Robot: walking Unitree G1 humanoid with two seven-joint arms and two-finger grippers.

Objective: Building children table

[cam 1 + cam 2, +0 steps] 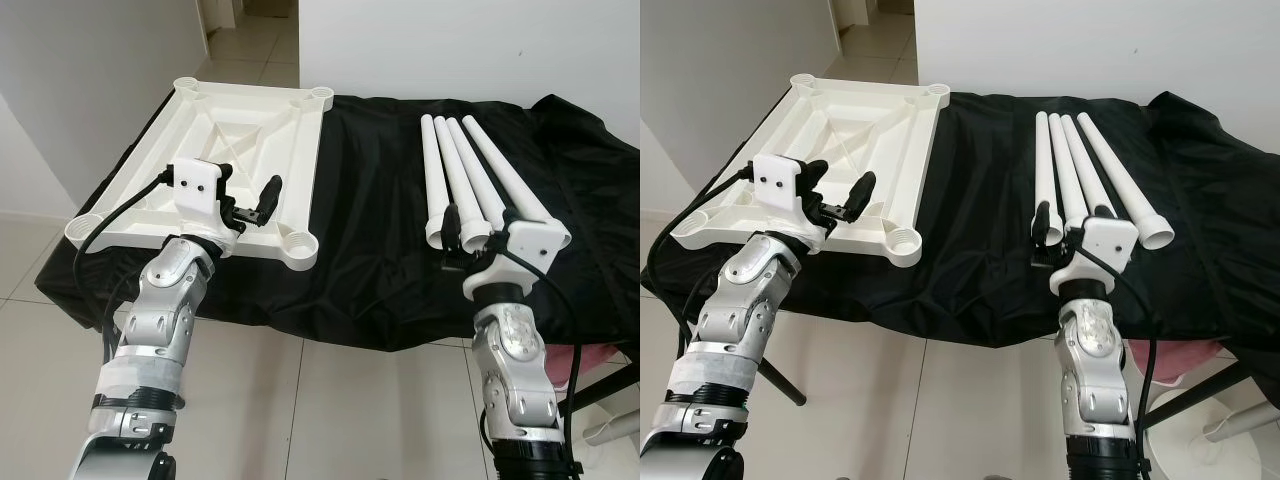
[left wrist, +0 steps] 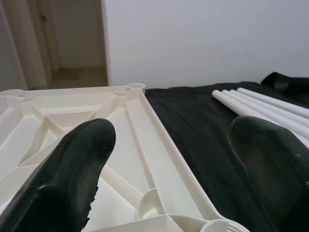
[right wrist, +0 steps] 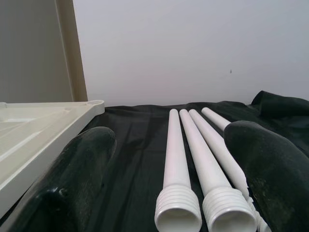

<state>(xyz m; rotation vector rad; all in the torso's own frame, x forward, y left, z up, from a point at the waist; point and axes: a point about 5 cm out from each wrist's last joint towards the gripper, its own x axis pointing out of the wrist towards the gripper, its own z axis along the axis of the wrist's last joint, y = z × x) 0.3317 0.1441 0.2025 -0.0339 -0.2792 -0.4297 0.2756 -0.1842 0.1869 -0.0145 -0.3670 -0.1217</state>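
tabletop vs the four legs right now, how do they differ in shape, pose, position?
Shape: the tabletop is a flat ribbed square panel with round sockets at its corners; the legs are long tapered tubes with threaded ends.
Pose: the tabletop lies underside up; the legs lie side by side.
Position: the tabletop is by the left gripper, the legs by the right gripper.
Shared: white plastic, on the black cloth.

tabletop (image 1: 235,140) — 1 | table legs (image 1: 470,175) — 4 | black cloth (image 1: 370,200) — 1

black cloth (image 1: 380,200), tiled floor (image 1: 330,400), white wall (image 1: 450,50)
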